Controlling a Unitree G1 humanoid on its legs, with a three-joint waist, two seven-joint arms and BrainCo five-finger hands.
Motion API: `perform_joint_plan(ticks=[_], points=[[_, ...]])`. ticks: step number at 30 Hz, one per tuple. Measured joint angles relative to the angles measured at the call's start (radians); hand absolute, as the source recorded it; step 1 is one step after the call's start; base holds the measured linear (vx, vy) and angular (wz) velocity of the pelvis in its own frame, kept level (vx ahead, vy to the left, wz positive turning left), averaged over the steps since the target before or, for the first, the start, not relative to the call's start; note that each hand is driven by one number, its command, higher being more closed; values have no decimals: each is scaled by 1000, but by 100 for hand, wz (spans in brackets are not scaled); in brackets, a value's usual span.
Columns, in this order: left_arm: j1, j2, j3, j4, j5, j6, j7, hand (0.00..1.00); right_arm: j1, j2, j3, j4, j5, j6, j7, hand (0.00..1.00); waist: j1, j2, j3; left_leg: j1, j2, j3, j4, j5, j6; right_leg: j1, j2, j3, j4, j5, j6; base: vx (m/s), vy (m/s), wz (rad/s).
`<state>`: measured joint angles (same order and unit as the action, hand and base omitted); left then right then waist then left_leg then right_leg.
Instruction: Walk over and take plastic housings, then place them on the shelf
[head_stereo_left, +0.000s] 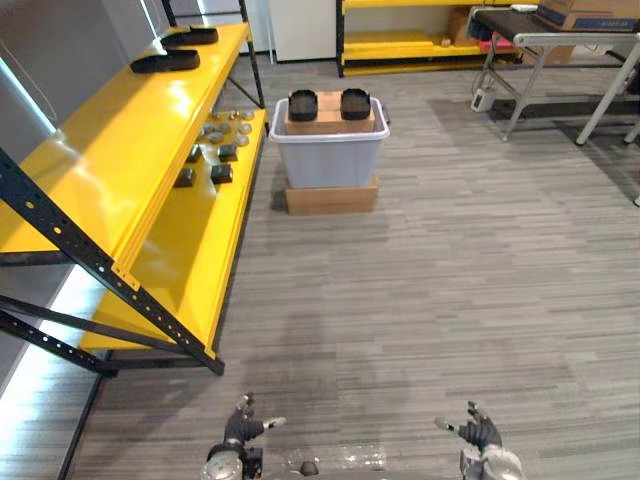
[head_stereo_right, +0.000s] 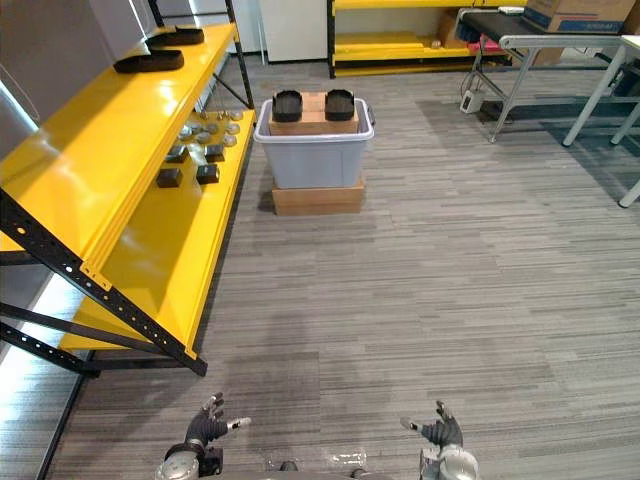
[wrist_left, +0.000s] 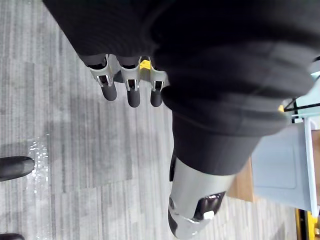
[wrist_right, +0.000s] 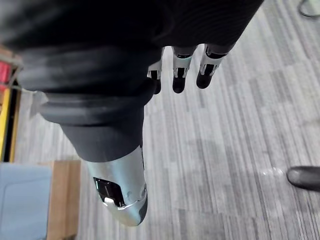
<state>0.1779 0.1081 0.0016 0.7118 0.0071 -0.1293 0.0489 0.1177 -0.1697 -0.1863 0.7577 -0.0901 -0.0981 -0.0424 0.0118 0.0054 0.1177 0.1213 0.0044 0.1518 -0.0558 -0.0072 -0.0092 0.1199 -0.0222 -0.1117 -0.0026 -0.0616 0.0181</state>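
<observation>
Grey plank floor (head_stereo_left: 450, 300) takes up most of the scene, with a big yellow rack (head_stereo_left: 100, 170) running along the robot's left side. Far off on the right is a metal-legged table (head_stereo_left: 560, 42) with a box (head_stereo_left: 585, 12) on top. There's print on that box, but it's too small to read.

Straight ahead and well away from the robot, a pale grey bin (head_stereo_left: 330, 155) sits on a flat carton (head_stereo_left: 331, 197), just beside the far end of the rack. Cardboard (head_stereo_left: 329, 112) fills the top of the bin, and two black housings (head_stereo_left: 303, 104) lie on it side by side. Two more housings (head_stereo_left: 165, 61) are already up on the rack's top shelf, near its far end. The lower shelf has a scatter of small parts (head_stereo_left: 215, 150), and I can't tell what they are.

Now the hands. The left hand (head_stereo_left: 242, 428) and right hand (head_stereo_left: 478, 430) both hang low at the near edge, well apart, over bare floor. Both are loose and empty, with thumbs poking inward toward each other. In the left wrist view the fingers (wrist_left: 130, 92) hang straight in a row, with the thumb (wrist_left: 192, 210) off on its own. The right wrist view shows the same thing, with relaxed fingers (wrist_right: 179, 80), the thumb (wrist_right: 120, 195) apart and just floor past them.
</observation>
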Motion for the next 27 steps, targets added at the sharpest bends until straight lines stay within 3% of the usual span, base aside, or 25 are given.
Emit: perform_joint_plan(ticks=[6, 22, 27], points=[[2, 5, 13, -17, 7, 0, -6, 0, 2, -10, 0, -28, -17, -4, 10, 0, -1, 11, 9, 18, 0, 3, 5, -12, -18, 18, -3, 2, 3, -8, 13, 20, -16, -2], [39, 5, 129, 8, -37, 13, 11, 0, -1, -17, -13, -25, 53, 22, -4, 0, 0, 22, 10, -17, 1, 24, 0, -14, -15, -30, -3, 4, 3, -5, 7, -40, -17, -3], [43, 4, 146, 8, -80, 13, 20, 0, -58, -15, -13, -23, 62, 30, -22, 0, 7, 16, 14, -74, 12, 74, 80, -71, 20, -74, 1, 56, 12, -3, 12, 64, 4, -31]])
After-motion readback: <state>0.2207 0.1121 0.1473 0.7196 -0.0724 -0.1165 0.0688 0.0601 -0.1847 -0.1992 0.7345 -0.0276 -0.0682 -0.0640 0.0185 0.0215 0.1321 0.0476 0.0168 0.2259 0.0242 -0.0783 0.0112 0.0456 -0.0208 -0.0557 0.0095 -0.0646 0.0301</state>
